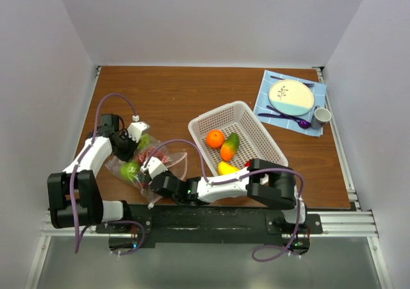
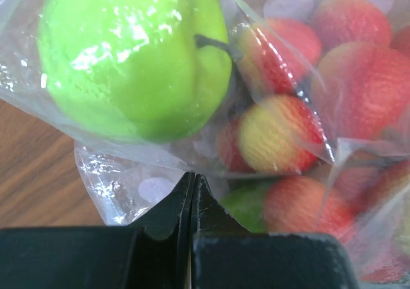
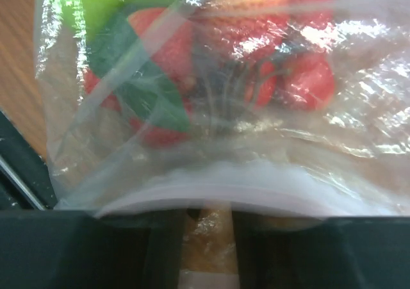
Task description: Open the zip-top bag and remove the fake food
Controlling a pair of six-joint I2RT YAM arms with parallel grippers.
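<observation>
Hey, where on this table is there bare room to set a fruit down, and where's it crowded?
Bare wood on the table runs along the back wall, behind the zip-top bag and white basket. A smaller patch lies right of the basket, in front of the blue cloth. Crowded: near-left around the bag.

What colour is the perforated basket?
White; the basket shows best in the top external view.

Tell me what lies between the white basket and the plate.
In the top view, the blue cloth under the plate, with a purple spoon lying on it.
</observation>
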